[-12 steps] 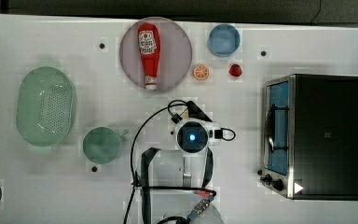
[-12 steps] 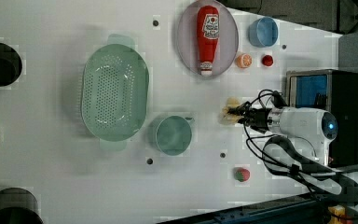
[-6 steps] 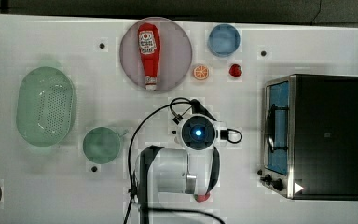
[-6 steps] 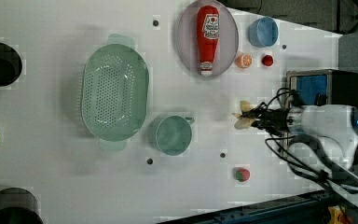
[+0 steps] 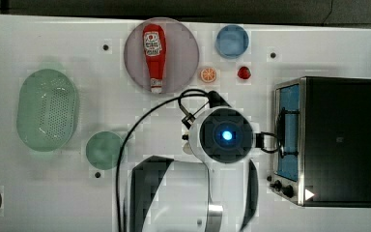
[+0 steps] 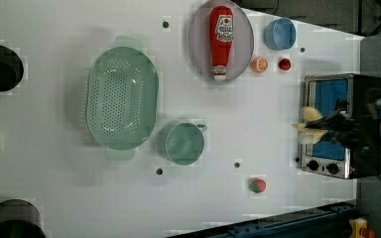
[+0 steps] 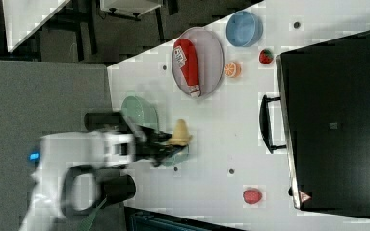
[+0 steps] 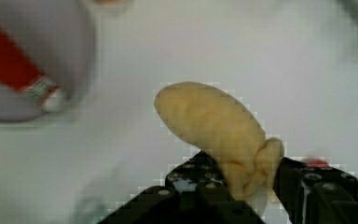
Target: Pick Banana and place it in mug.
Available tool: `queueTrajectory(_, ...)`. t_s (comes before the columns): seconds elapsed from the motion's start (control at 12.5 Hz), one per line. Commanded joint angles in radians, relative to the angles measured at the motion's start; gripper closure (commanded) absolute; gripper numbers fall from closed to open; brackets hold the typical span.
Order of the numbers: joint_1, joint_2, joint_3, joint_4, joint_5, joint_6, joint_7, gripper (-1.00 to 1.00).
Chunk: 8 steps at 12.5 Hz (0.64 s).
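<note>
Reading the top view from its left, we meet the basket (image 5: 47,109) first, then the mug (image 5: 104,150) standing by itself on bare table (image 5: 290,53), its mouth facing up and nothing over it, so a drop from above should go in cleanly. Further right the ketchup (image 5: 154,55) lies flat on a plate (image 5: 182,50), with the orange slice (image 5: 208,74), a strawberry (image 5: 244,73) and the blue cup (image 5: 232,40) beyond; we judge these as clutter to pass over, not through. Rightmost sits the toaster oven (image 5: 338,140).

The banana (image 8: 219,126) is off the table, pinched at its narrow end so that the fat end sticks out past the fingertips. The gripper (image 8: 251,179) is closed tight around that end; in the right view we see the banana (image 7: 179,133) carried high, clear of everything. In the top view the arm (image 5: 224,135) sits between mug and oven, well apart from the mug, so we think the carry towards the top view's left is what remains, then lowering and release.
</note>
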Motion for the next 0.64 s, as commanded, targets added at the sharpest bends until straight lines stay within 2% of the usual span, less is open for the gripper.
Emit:
queueTrajectory(0.08, 0.004, -0.061, 0.020, 0.106, -0.003, -0.137, 0.008, 0.32)
queueTrajectory(0.32, 0.027, -0.083, 0.092, 0.159, -0.001, -0.200, 0.065, 0.32)
queueTrajectory(0.64, 0.053, -0.078, 0.254, 0.168, 0.008, -0.222, 0.303, 0.32)
